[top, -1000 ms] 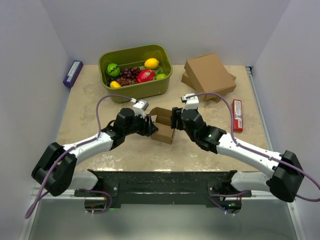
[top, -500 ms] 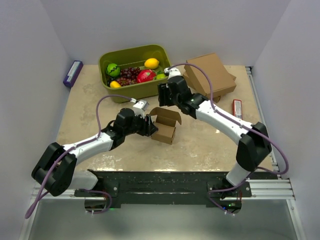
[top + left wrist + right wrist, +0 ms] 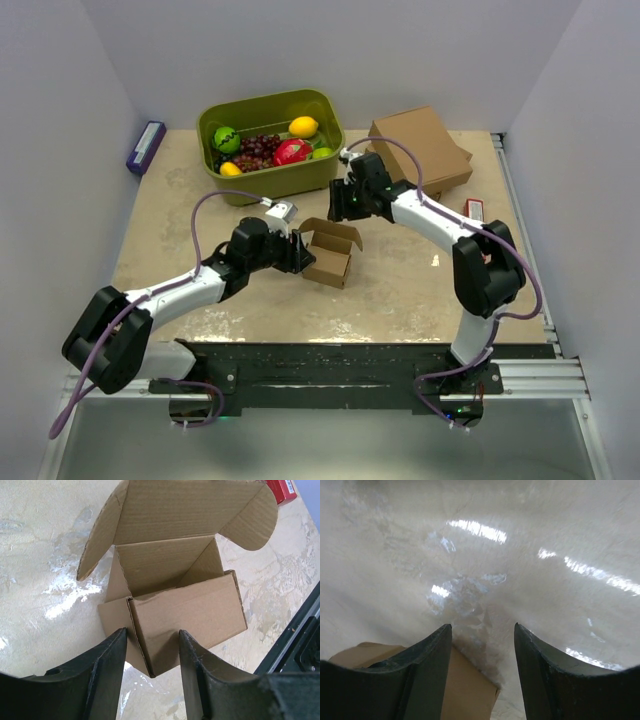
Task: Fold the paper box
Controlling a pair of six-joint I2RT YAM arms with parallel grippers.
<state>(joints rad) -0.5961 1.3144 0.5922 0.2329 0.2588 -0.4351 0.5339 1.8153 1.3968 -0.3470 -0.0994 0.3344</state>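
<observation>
Left wrist view: paper box (image 3: 185, 610) walls up, lid unclosed; left gripper (image 3: 150, 672) wide astride its corner, right gripper (image 3: 482, 630) wide, empty.

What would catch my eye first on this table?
Probably the small open cardboard box mid-table, with the left gripper straddling one corner. Next, the green bin of bright fruit at the back, and the right gripper hovering open between them.
</observation>
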